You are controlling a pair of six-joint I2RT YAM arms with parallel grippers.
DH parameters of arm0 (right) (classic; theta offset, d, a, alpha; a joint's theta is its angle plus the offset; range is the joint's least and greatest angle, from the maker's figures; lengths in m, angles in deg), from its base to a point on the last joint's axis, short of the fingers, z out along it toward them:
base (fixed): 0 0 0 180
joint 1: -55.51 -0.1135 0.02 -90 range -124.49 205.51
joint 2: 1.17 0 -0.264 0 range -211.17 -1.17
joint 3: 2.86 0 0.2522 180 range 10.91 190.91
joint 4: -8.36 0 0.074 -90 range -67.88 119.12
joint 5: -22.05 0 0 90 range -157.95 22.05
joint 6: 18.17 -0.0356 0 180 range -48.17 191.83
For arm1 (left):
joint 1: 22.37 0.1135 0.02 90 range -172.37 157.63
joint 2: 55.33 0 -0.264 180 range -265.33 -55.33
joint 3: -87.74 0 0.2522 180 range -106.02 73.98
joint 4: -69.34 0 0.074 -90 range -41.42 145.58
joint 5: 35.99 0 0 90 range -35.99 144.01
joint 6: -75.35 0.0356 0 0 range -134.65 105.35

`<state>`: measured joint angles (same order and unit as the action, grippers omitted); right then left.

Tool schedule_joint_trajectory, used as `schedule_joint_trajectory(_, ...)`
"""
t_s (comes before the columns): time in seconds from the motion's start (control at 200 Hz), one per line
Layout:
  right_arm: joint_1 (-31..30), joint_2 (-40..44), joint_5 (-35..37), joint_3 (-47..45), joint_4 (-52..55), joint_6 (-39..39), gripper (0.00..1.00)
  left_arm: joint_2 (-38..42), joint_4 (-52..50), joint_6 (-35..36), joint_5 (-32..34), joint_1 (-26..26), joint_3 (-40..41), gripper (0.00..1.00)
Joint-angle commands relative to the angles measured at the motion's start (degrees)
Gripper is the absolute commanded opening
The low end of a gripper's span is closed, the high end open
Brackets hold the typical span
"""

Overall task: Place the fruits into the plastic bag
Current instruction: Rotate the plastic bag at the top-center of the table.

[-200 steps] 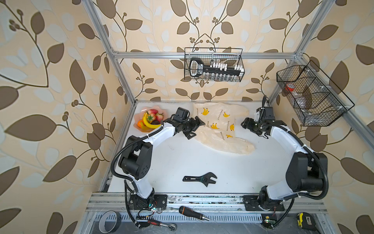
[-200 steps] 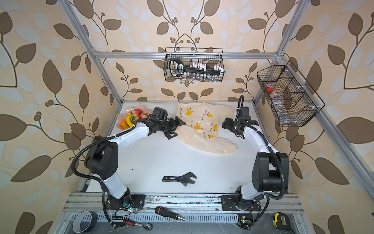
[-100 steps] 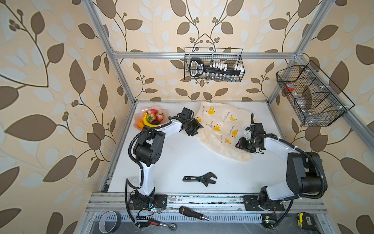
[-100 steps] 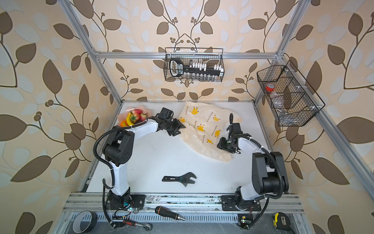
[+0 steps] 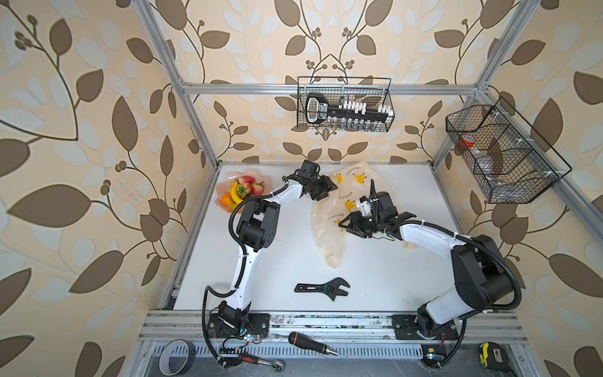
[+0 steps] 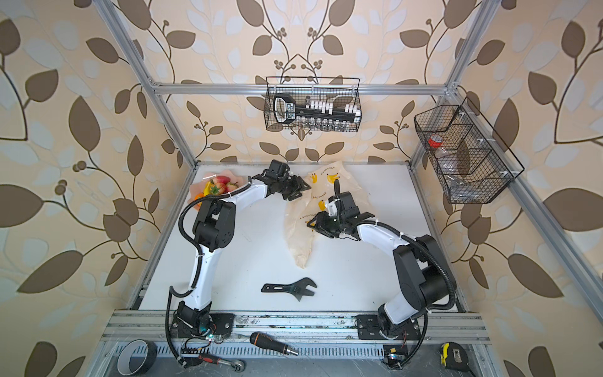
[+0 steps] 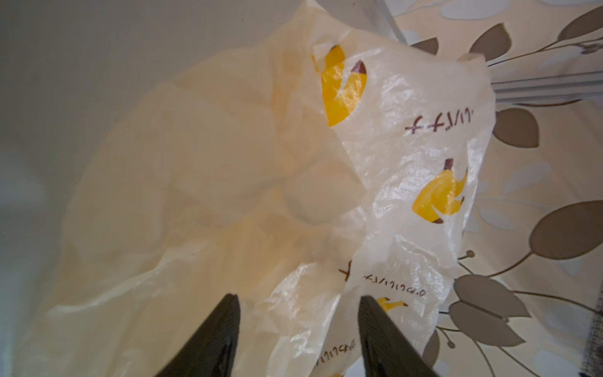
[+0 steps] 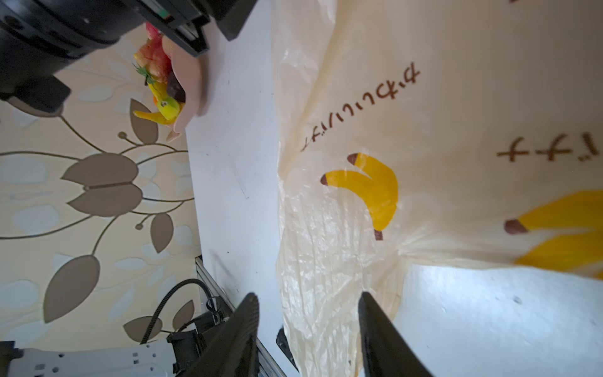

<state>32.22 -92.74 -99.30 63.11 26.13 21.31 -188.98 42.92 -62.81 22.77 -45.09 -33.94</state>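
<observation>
The plastic bag (image 5: 326, 235) (image 6: 300, 238) lies spread broadly from the back wall toward the table's middle, with a crinkled flap reaching forward at its left. My left gripper (image 5: 331, 188) (image 7: 298, 300) sits at its back left edge, open, with loose bag (image 7: 228, 163) film between the parted fingers. At the flap's right side my right gripper (image 5: 342, 225) (image 8: 306, 298) is open too, straddling a crinkled fold of bag (image 8: 424, 98). The fruits (image 5: 243, 191) (image 6: 220, 189) (image 8: 160, 91) are piled in the pink dish (image 5: 223, 186) at the back left corner.
A black adjustable wrench (image 5: 326, 289) lies on the table near the front. Wire baskets hang on the back wall (image 5: 346, 104) and the right wall (image 5: 499, 156). A screwdriver (image 5: 310, 342), a ratchet and a tape roll (image 5: 176, 357) lie below the front rail.
The bag has turned but is still broadly spread, with a flap reaching forward at its left. My right gripper moved forward and left with it; the left gripper shifted toward the back.
</observation>
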Motion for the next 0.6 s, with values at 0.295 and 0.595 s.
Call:
schedule_joint_trajectory(0.295, 0.8, 11.1, 4.8, 12.5, 20.8, 8.3, 0.81, 16.4, -0.9, -1.5, -8.2, 10.2, 2.7, 0.99)
schedule_joint_trajectory(0.595, 11.1, 14.0, 36.2, 16.9, 44.7, 36.6, 0.85, 35.3, -22.9, 9.5, -6.2, 5.0, 18.5, 0.99)
